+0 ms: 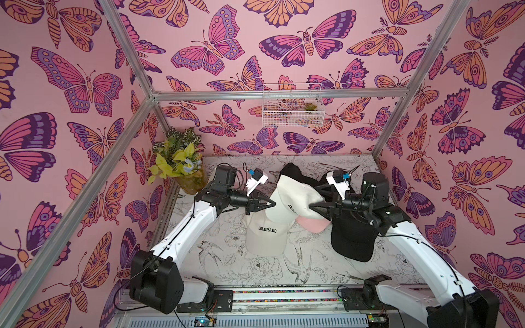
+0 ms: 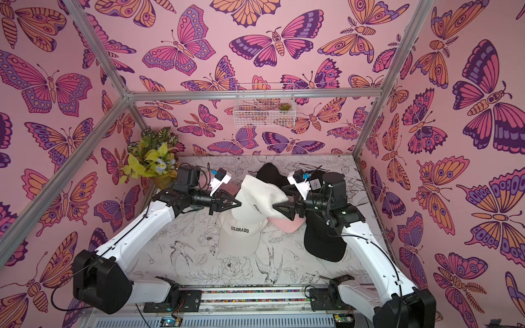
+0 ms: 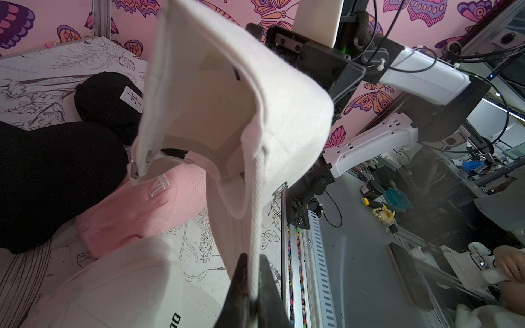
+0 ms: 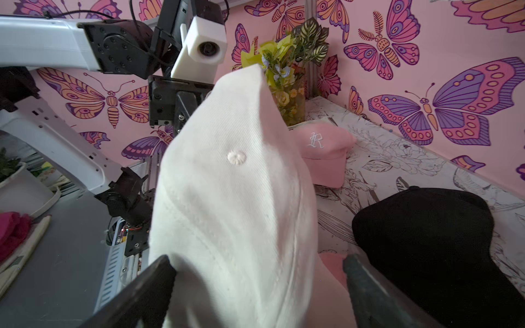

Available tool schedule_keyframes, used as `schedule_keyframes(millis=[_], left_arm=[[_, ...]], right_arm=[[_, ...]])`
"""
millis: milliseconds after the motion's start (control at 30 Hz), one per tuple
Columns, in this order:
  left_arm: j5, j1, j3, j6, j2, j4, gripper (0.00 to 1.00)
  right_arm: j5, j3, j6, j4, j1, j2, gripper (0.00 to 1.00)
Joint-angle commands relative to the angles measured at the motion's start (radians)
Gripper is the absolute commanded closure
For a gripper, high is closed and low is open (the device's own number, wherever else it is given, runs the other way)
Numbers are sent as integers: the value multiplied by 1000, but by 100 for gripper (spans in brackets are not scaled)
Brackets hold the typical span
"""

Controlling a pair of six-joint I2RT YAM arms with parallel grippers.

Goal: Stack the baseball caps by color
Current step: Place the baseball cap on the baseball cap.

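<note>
One cream cap (image 1: pixel 295 193) is pinched at the brim by the clamped left gripper (image 3: pixel 250 274) and straddled by the wide-spread right gripper (image 4: pixel 257 268), above the flower-printed desk (image 1: pixel 221 257); butterfly walls (image 1: pixel 250 71).

The whole table (image 1: pixel 221 255) is looked down on from high over its arm-base edge in both top views, while one lifted cream cap (image 3: pixel 284 113) (image 4: pixel 233 198) is framed closely by each wrist camera — from opposite sides.
</note>
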Motion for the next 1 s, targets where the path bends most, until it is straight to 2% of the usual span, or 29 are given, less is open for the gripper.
schedule_keyframes(millis=[0, 333, 500, 733, 967], left_arm=[[11, 4, 37, 13, 9, -1, 100], [-111, 12, 93, -30, 92, -1, 100], [-97, 15, 109, -60, 117, -1, 100], [-74, 38, 137, -130, 135, -8, 100], [-73, 44, 183, -127, 180, -90, 100]], right_arm=[[-99, 43, -52, -72, 11, 34, 4], [-103, 85, -113, -137, 79, 31, 6], [42, 86, -145, -161, 117, 2, 6], [21, 129, -222, -265, 182, 4, 12], [55, 196, -282, -372, 234, 10, 20]])
